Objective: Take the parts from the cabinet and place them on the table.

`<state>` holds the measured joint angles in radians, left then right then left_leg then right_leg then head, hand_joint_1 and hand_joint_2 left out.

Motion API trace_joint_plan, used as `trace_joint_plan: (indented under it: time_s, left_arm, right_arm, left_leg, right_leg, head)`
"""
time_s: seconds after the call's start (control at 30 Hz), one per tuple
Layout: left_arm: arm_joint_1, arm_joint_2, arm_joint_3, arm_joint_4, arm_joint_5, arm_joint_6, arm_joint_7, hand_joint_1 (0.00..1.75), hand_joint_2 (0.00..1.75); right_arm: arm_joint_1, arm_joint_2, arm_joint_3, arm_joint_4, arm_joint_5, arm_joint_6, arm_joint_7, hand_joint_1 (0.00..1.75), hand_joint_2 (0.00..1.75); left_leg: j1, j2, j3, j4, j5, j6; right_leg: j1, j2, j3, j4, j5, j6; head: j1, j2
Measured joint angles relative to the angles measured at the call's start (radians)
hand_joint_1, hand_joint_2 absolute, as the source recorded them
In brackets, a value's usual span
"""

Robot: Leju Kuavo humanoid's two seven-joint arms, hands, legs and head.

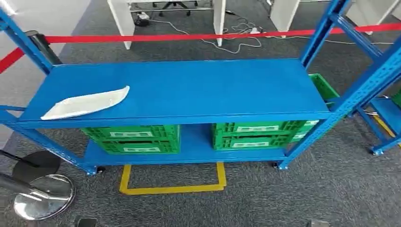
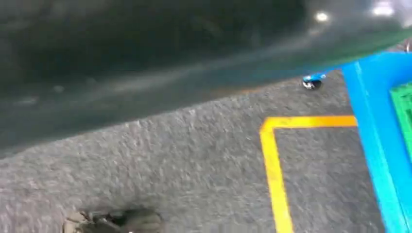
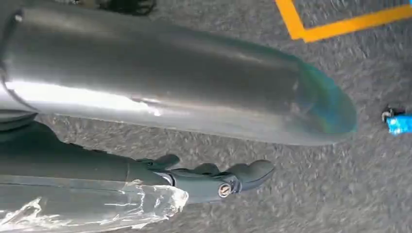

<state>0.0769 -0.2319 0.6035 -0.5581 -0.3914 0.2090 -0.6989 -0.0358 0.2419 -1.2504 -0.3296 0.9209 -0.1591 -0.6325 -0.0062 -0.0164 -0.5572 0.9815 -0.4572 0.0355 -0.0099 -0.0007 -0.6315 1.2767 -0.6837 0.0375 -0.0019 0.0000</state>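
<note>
White part (image 1: 87,103) lies flat on blue cabinet (image 1: 198,85) top shelf, left end. Right hand (image 3: 214,180) hangs over floor, fingers extended, holding nothing; left hand state: cannot tell. Advice: step closer, reach left-side, grasp part mid-length.

- You face grey carpet floor (image 1: 265,198) bearing a yellow tape outline (image 1: 172,188).
- A red barrier tape (image 1: 189,36) runs across behind.
- White desk legs (image 1: 219,16) and loose cables (image 1: 236,28) lie beyond.
- A chrome round base (image 1: 43,196) stands at your lower left.
</note>
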Motion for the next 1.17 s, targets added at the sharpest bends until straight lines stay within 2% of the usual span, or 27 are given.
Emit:
trace_joint_plan:
  time_s: [0.03, 0.07, 0.1, 0.17, 0.2, 0.23, 0.27, 0.3, 0.33, 0.37, 0.4, 0.43, 0.47, 0.5, 0.53, 0.6, 0.73, 0.77, 0.87, 0.9, 1.17]
  left_arm:
    - [0.0, -0.001, 0.0, 0.0, -0.003, 0.0, 0.0, 0.0, 0.0]
    - [0.002, -0.002, 0.0, 0.001, -0.004, -0.002, 0.0, 0.0, 1.75]
    - [0.002, -0.002, 0.001, 0.001, -0.004, -0.003, 0.0, 0.0, 1.75]
    - [-0.001, -0.002, 0.003, 0.002, -0.004, -0.006, 0.0, 0.0, 1.75]
    - [-0.002, -0.001, 0.005, 0.002, -0.003, -0.008, 0.0, 0.0, 1.75]
    - [-0.006, 0.0, 0.006, 0.003, -0.003, -0.009, 0.0, 0.0, 1.75]
    - [-0.009, 0.0, 0.007, 0.005, -0.003, -0.011, 0.0, 0.0, 1.75]
    - [-0.011, 0.0, 0.009, 0.008, -0.002, -0.013, 0.0, 0.0, 1.75]
    - [-0.011, 0.0, 0.01, 0.009, -0.001, -0.014, 0.0, 0.0, 1.75]
    - [-0.011, 0.004, 0.011, 0.01, -0.001, -0.014, 0.0, 0.0, 1.75]
    - [-0.014, 0.003, 0.011, 0.011, -0.007, -0.014, 0.0, 0.0, 1.75]
    - [-0.018, 0.003, 0.012, 0.015, -0.019, -0.014, 0.0, 0.0, 1.75]
    - [-0.023, 0.005, 0.012, 0.024, -0.032, -0.022, 0.0, 0.0, 0.0]
    - [-0.024, 0.006, 0.012, 0.027, -0.033, -0.04, 0.0, 0.0, 0.0]
    - [-0.024, 0.007, 0.012, 0.027, -0.026, -0.06, 0.0, 0.0, 0.0]
    - [-0.025, 0.008, 0.019, 0.03, -0.021, -0.077, 0.0, 0.0, 0.0]
    - [-0.027, 0.009, 0.031, 0.046, -0.042, -0.068, 0.0, 0.0, 0.0]
    - [-0.028, 0.009, 0.034, 0.048, -0.043, -0.067, 0.0, 0.0, 0.0]
    - [-0.029, 0.01, 0.039, 0.053, -0.045, -0.066, 0.0, 0.0, 0.0]
    - [-0.029, 0.01, 0.04, 0.054, -0.045, -0.065, 0.0, 0.0, 0.0]
    - [-0.03, 0.011, 0.043, 0.062, -0.048, -0.062, 0.0, 0.0, 0.0]
  right_arm:
    - [0.002, 0.0, -0.005, -0.002, -0.005, 0.004, 0.0, 0.0, 0.0]
    - [0.002, 0.0, -0.011, -0.002, -0.012, 0.005, 0.002, 0.0, 0.0]
    - [0.001, 0.0, -0.016, -0.003, -0.017, 0.004, 0.005, 0.0, 0.0]
    - [0.0, 0.0, -0.024, -0.009, -0.023, 0.005, 0.02, 0.0, 0.0]
    - [-0.002, 0.0, -0.029, -0.01, -0.026, 0.011, 0.022, 0.0, 0.0]
    - [-0.005, 0.001, -0.031, -0.01, -0.028, 0.013, 0.022, 0.0, 0.0]
    - [-0.006, 0.001, -0.034, -0.01, -0.029, 0.016, 0.024, 0.0, 0.0]
    - [-0.005, 0.001, -0.038, -0.01, -0.03, 0.016, 0.024, 0.0, 1.75]
    - [-0.004, 0.001, -0.039, -0.01, -0.03, 0.016, 0.024, 0.0, 1.75]
    - [-0.004, 0.001, -0.04, -0.01, -0.03, 0.019, 0.023, 0.0, 1.75]
    - [-0.004, 0.0, -0.042, -0.012, -0.025, 0.021, 0.019, 0.0, 1.75]
    - [-0.003, 0.001, -0.042, -0.012, -0.011, 0.023, 0.019, 0.0, 1.75]
    - [-0.004, 0.001, -0.042, -0.012, 0.003, 0.03, 0.016, 0.0, 0.0]
    - [-0.004, 0.001, -0.041, -0.012, 0.011, 0.049, 0.005, 0.0, 0.0]
    - [-0.004, 0.002, -0.04, -0.012, 0.012, 0.072, -0.009, 0.0, 0.0]
    - [-0.003, 0.002, -0.038, -0.012, 0.014, 0.102, -0.021, 0.0, 0.0]
    - [0.001, 0.001, -0.038, -0.012, 0.018, 0.127, -0.019, 0.0, 0.0]
    - [0.001, 0.001, -0.038, -0.012, 0.018, 0.129, -0.019, 0.0, 0.0]
    - [0.001, 0.001, -0.038, -0.012, 0.019, 0.13, -0.019, 0.0, 0.0]
    - [0.001, 0.001, -0.038, -0.012, 0.019, 0.13, -0.019, 0.0, 0.0]
    - [0.002, 0.001, -0.038, -0.012, 0.017, 0.135, -0.021, 0.0, 0.0]
  left_leg:
    - [0.0, -0.01, 0.001, 0.0, 0.0, 0.0]
    - [0.0, -0.018, 0.003, 0.002, -0.002, -0.002]
    - [0.001, -0.023, 0.006, 0.002, -0.005, -0.005]
    - [0.004, -0.032, 0.014, 0.01, -0.016, -0.016]
    - [0.001, -0.033, 0.013, 0.014, -0.021, -0.024]
    - [-0.003, -0.035, 0.006, 0.029, -0.026, -0.029]
    - [-0.004, -0.035, 0.002, 0.026, -0.022, -0.031]
    - [-0.003, -0.036, 0.002, 0.026, -0.021, -0.033]
    - [-0.003, -0.037, 0.002, 0.026, -0.021, -0.033]
    - [-0.002, -0.031, 0.001, 0.031, -0.031, -0.039]
    - [-0.004, -0.014, 0.001, 0.038, -0.032, -0.042]
    - [-0.004, -0.015, 0.003, 0.031, -0.017, -0.019]
    - [-0.008, -0.016, 0.006, 0.027, -0.029, 0.01]
    - [-0.008, -0.016, 0.005, 0.029, -0.029, 0.033]
    - [-0.008, -0.016, 0.005, 0.028, -0.026, 0.036]
    - [-0.008, -0.016, 0.006, 0.028, -0.024, 0.034]
    - [-0.007, -0.016, 0.005, 0.028, -0.023, 0.028]
    - [-0.007, -0.016, 0.005, 0.027, -0.023, 0.021]
    - [-0.003, -0.016, 0.007, 0.021, -0.023, -0.029]
    - [-0.002, -0.016, 0.007, 0.02, -0.024, -0.037]
    - [-0.004, -0.016, 0.006, 0.02, -0.025, -0.039]
  right_leg:
    - [0.0, 0.001, -0.027, 0.037, -0.001, 0.002]
    - [0.0, 0.001, -0.032, 0.026, 0.025, 0.004]
    - [-0.002, 0.001, -0.016, -0.029, 0.074, 0.005]
    - [-0.008, 0.002, 0.061, -0.215, 0.184, 0.01]
    - [-0.007, 0.015, 0.074, -0.237, 0.161, 0.011]
    - [-0.008, 0.02, 0.083, -0.254, 0.166, -0.002]
    - [-0.007, 0.019, 0.078, -0.247, 0.168, -0.011]
    - [-0.005, 0.018, 0.077, -0.244, 0.167, -0.016]
    - [-0.005, 0.017, 0.077, -0.244, 0.167, -0.02]
    - [-0.011, 0.013, 0.08, -0.246, 0.168, -0.024]
    - [-0.008, 0.016, 0.081, -0.245, 0.163, -0.023]
    - [-0.008, 0.014, 0.083, -0.245, 0.162, -0.025]
    - [-0.007, 0.011, 0.084, -0.245, 0.162, -0.025]
    - [-0.006, 0.011, 0.083, -0.245, 0.162, -0.025]
    - [-0.005, 0.01, 0.084, -0.245, 0.161, -0.026]
    - [-0.004, 0.01, 0.084, -0.245, 0.16, -0.028]
    - [0.0, 0.01, 0.084, -0.245, 0.159, -0.03]
    - [0.0, 0.01, 0.084, -0.245, 0.158, -0.031]
    - [0.0, 0.009, 0.083, -0.244, 0.157, -0.032]
    - [0.001, 0.009, 0.083, -0.244, 0.157, -0.033]
    - [-0.002, 0.009, 0.087, -0.25, 0.159, -0.031]
  head:
    - [-0.001, 0.0]
    - [0.0, 0.0]
    - [-0.001, 0.0]
    - [0.0, 0.0]
    - [0.001, 0.0]
    - [0.005, 0.0]
    - [0.002, 0.0]
    - [0.0, 0.0]
    - [0.001, 0.0]
    - [0.002, 0.0]
    - [-0.007, 0.0]
    - [-0.011, 0.0]
    - [-0.009, 0.0]
    - [-0.011, 0.0]
    - [-0.009, 0.0]
    - [-0.01, 0.0]
    - [-0.01, 0.0]
    - [-0.01, 0.0]
    - [-0.01, 0.0]
    - [-0.01, 0.0]
    - [-0.01, 0.0]
